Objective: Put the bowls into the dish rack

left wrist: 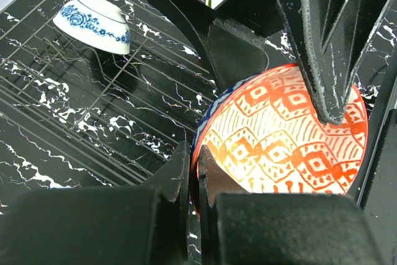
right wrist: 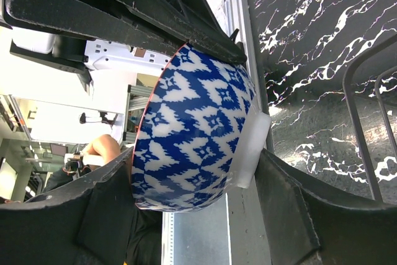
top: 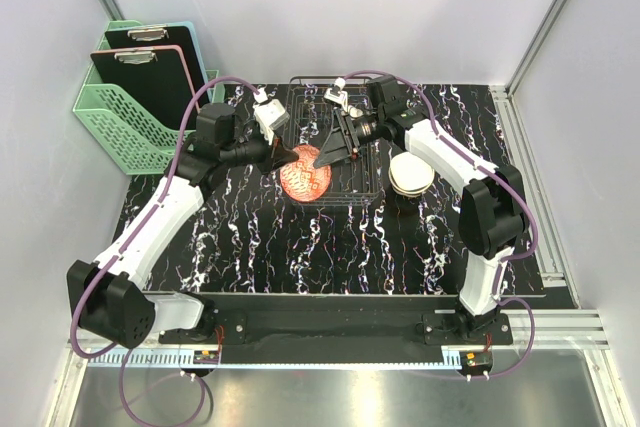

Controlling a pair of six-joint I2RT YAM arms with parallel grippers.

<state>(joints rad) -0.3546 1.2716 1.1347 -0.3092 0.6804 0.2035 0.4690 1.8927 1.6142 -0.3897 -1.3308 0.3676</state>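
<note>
Clenching orange bowl (top: 305, 179) rim, left pincer (left wrist: 193, 169), at near edge of dish rack (top: 362, 137), right pincer (top: 325, 155) straddling, grip unclear

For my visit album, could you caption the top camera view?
At the dish rack, the left gripper pinches the orange bowl while the right gripper straddles it.

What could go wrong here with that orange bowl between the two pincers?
The left pincer pinches only the rim of the orange bowl, so it might slip or tilt. The right pincer straddles it too; if both pull differently, it could drop onto the dish rack.
</note>
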